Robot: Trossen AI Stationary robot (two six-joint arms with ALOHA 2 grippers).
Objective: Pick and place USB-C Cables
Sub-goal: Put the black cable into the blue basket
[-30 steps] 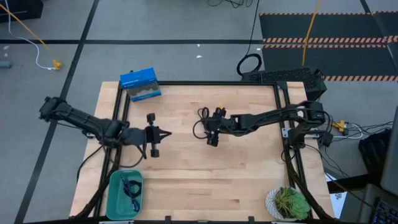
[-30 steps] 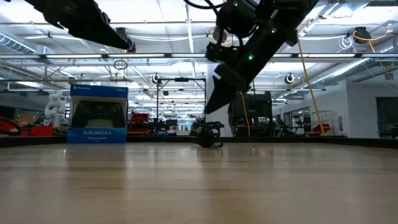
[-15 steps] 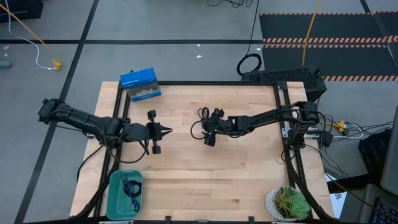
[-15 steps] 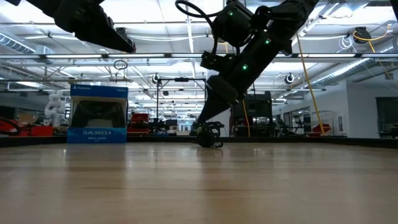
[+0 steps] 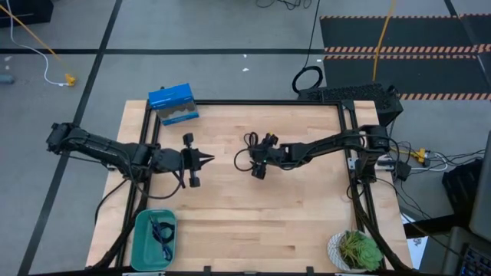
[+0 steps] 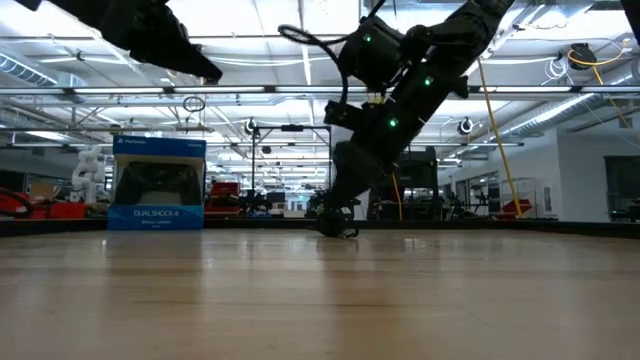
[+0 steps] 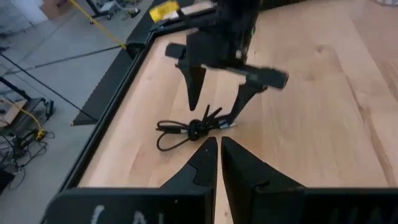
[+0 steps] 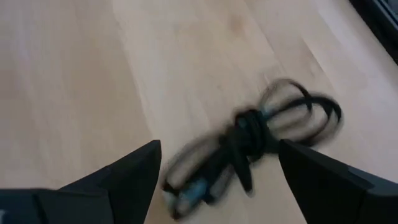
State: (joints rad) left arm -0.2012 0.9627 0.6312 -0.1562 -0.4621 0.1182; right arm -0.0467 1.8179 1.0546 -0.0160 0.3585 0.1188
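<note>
The right gripper [image 5: 247,157] is hanging low over the middle of the wooden table [image 5: 307,222], its fingers spread wide on either side of a black bundled cable [image 5: 246,151] lying on the boards. Seen from the right wrist, the cable [image 8: 249,146] is sitting between the two dark fingers [image 8: 121,174], knotted at its middle with loops fanning out, and neither finger is touching it. From the left wrist, the right gripper [image 7: 217,102] is standing over the cable [image 7: 189,129], one fingertip coming down just beside the knot. In the low view the right gripper [image 6: 340,205] is reaching down almost to the tabletop at the cable [image 6: 338,222].

The left gripper [image 5: 207,159] is hovering above the table's left half, pointing toward the right arm, its fingers [image 7: 202,165] pressed nearly together with only a thin slit between them and nothing in them.

A teal tray [image 5: 142,244] is sitting at the near left corner of the table, holding bundled cables [image 5: 160,231], at least one black and one bluish. A blue box [image 5: 173,103] is resting at the far left corner, and a potted plant [image 5: 357,250] is standing at the near right corner.
</note>
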